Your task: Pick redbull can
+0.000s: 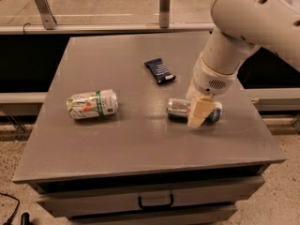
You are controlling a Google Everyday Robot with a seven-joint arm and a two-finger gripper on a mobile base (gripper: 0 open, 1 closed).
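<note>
The redbull can point(178, 109) lies on its side on the grey table point(140, 139), right of the middle, slim and blue-and-silver. My gripper point(197, 117) comes down from the white arm at the upper right and sits right over the middle of the can, covering that part. The can's two ends show on either side of the gripper. The can rests on the table.
A fatter white can with a green band point(92, 104) lies on its side at the left. A small dark blue snack wrapper point(160, 71) lies behind the redbull can. A drawer handle point(155, 201) is below the front edge. A rail runs behind the table.
</note>
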